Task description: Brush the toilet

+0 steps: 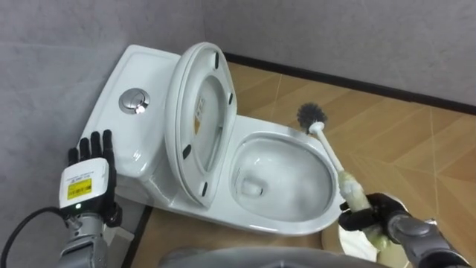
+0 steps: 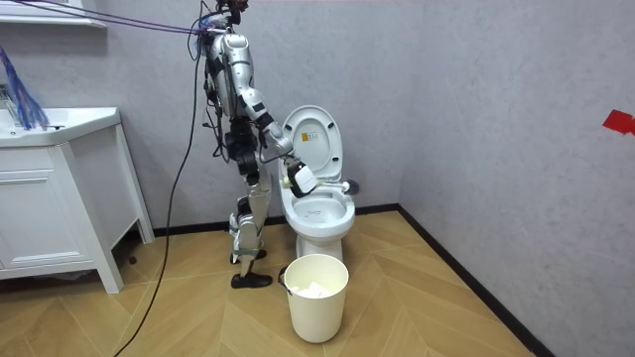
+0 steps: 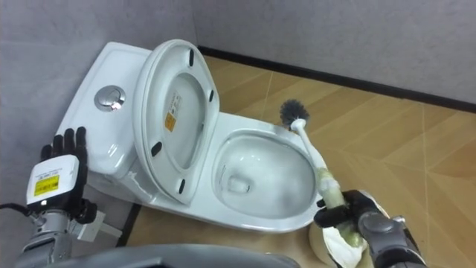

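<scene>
A white toilet point(image 1: 249, 217) stands against the grey wall, its seat and lid point(image 1: 199, 119) raised and the bowl open. My right hand point(image 1: 370, 214) is shut on the pale handle of a white toilet brush point(image 1: 331, 152). The handle slants across the bowl's right rim. The brush's dark bristle head point(image 1: 312, 114) sits at the rim's far right side, above the floor, not down in the bowl. My left hand point(image 1: 89, 179) is held up beside the tank point(image 1: 123, 71), open and holding nothing. In the room view I stand at the toilet's point(image 2: 319, 213) left side.
A round flush button point(image 1: 134, 100) sits on top of the tank. A cream waste bin point(image 2: 317, 296) stands on the wood floor in front of the toilet, just under my right hand. A white cabinet with a basin point(image 2: 50, 198) stands further to the room view's left.
</scene>
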{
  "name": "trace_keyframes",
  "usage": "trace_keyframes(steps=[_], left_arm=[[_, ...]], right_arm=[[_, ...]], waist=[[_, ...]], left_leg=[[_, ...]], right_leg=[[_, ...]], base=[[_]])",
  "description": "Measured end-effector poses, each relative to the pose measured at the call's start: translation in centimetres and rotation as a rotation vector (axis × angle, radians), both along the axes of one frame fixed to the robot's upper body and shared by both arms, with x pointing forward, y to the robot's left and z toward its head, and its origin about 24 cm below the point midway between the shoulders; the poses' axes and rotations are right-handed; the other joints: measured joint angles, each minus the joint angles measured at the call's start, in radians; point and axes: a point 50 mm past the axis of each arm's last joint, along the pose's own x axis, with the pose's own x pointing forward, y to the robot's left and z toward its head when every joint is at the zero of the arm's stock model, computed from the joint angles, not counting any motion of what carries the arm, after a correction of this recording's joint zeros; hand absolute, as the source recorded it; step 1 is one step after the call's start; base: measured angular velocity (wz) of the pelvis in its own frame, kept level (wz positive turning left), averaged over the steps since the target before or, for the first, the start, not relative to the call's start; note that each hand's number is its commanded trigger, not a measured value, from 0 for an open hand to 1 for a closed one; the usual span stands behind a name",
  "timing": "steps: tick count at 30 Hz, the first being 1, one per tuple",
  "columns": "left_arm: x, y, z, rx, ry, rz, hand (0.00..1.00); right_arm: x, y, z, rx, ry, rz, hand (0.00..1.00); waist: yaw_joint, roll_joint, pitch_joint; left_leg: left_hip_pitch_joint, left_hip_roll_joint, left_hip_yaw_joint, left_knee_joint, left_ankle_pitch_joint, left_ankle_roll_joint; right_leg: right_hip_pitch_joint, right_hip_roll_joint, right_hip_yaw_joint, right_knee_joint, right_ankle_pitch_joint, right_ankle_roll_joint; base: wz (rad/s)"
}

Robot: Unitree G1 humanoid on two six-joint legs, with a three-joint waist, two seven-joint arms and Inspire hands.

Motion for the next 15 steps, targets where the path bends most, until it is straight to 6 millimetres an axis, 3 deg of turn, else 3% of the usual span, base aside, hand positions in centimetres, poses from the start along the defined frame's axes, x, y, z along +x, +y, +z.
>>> trace_keyframes(steps=[5, 15], left_arm=[[0.7, -0.2, 0.0, 0.005, -0.006, -0.010, 0.00], [1.4, -0.3, 0.5, 0.013, -0.023, -0.008, 0.00]], right_arm=[[0.4, 0.7, 0.1, -0.051, 0.025, 0.182, 1.00], [-2.7, 1.5, -0.6, -0.158, 0.131, 0.412, 1.00]], waist=[[0.001, 0.002, -0.0017], [0.006, 0.013, -0.0075]], left_leg=[[-0.015, -0.001, 0.000, 0.004, 0.002, 0.001], [-0.045, 0.002, 0.009, 0.009, 0.003, 0.002]], right_leg=[[-0.017, -0.002, -0.004, 0.010, 0.000, 0.000], [-0.049, -0.002, 0.005, 0.017, 0.004, -0.001]], base=[[0.04], [-0.02]])
